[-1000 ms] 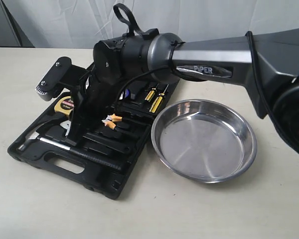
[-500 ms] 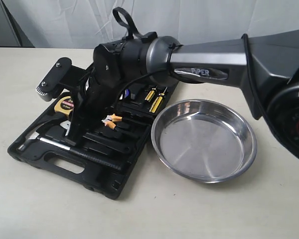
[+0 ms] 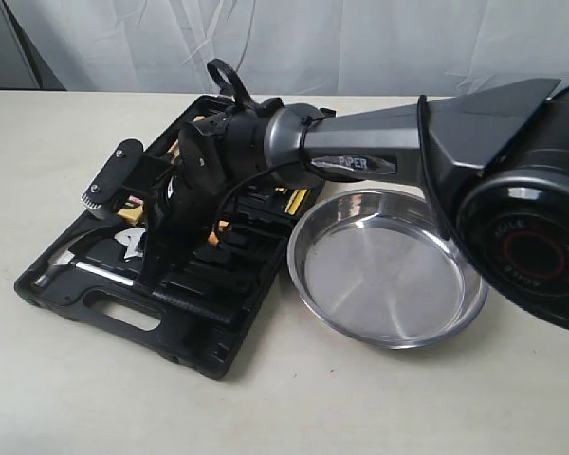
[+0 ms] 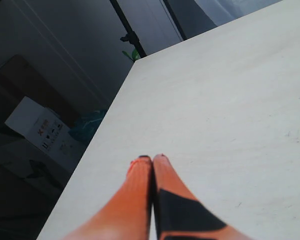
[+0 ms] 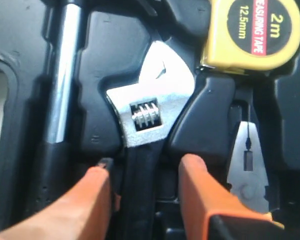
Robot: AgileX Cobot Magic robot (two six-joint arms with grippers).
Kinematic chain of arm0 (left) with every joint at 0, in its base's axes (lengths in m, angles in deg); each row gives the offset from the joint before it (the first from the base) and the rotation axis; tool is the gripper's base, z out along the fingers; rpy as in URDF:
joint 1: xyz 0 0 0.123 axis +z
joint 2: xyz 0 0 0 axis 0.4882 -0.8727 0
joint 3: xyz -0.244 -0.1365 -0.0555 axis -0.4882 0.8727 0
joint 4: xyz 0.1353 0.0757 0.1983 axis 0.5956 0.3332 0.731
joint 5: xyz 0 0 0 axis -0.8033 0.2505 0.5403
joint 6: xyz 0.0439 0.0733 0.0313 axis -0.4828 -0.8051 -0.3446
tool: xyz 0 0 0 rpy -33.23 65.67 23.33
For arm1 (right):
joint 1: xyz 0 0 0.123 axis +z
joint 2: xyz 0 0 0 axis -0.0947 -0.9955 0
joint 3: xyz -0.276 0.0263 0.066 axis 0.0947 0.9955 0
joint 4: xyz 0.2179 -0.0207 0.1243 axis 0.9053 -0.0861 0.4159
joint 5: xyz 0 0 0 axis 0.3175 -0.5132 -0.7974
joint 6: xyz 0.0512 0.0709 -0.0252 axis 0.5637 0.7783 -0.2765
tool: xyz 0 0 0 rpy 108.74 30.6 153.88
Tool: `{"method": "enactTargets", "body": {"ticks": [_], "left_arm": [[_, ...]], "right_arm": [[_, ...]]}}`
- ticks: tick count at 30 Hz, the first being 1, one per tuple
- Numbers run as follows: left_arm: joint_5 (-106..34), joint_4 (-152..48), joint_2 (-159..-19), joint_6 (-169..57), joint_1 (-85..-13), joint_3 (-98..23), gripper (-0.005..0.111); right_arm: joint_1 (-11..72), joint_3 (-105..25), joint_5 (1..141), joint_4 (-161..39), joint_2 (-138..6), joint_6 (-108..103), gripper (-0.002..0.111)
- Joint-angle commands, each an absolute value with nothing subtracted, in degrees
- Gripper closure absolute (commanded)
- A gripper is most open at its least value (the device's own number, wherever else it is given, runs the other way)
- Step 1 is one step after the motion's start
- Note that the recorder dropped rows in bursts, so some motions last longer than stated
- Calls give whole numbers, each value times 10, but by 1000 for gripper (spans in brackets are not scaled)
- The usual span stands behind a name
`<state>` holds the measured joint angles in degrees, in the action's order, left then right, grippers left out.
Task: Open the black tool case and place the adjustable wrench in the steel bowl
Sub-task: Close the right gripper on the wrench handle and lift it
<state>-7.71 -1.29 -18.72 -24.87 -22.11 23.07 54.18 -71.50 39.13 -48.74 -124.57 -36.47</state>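
Observation:
The black tool case [image 3: 185,346] lies open on the left of the table. In its tray rests the adjustable wrench [image 5: 152,107], silver head up and black handle running back between my right gripper's fingers. My right gripper [image 5: 146,172] is open, one orange finger [image 5: 97,187] on each side of the handle, close to it. From outside, the wrench's head [image 3: 130,244] shows just beside my lowered right wrist [image 3: 237,152]. The steel bowl [image 3: 389,275] sits empty to the right of the case. My left gripper [image 4: 152,160] is shut on nothing above bare table.
A yellow tape measure [image 5: 255,32], silver plier jaws [image 5: 247,165] and a hammer shaft [image 5: 65,75] lie in the tray around the wrench. The hammer [image 3: 85,270] runs along the case's front. The bowl's rim almost touches the case.
My right arm has dropped and pushed further left into the case, down over the wrench. It now partly hides the tape measure and orange pliers from outside.

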Motion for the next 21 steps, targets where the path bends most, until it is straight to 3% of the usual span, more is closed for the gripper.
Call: {"method": "enactTargets", "body": {"ticks": [1,11,14,17,21], "left_arm": [[-79,-14,-190,-247,-224,230,106],[-79,-14,-190,-247,-224,230,106],[-79,-14,-190,-247,-224,230,106],[-79,-14,-190,-247,-224,230,106],[-79,-14,-190,-247,-224,230,106]], "right_arm": [[541,-717,395,-490,-1253,-363,67],[541,-737,398,-489,-1289,-363,71],[541,-740,397,-489,-1292,-363,83],[541,-740,397,-490,-1292,-363,105],[541,-740,394,-491,-1292,-363,109]]}}
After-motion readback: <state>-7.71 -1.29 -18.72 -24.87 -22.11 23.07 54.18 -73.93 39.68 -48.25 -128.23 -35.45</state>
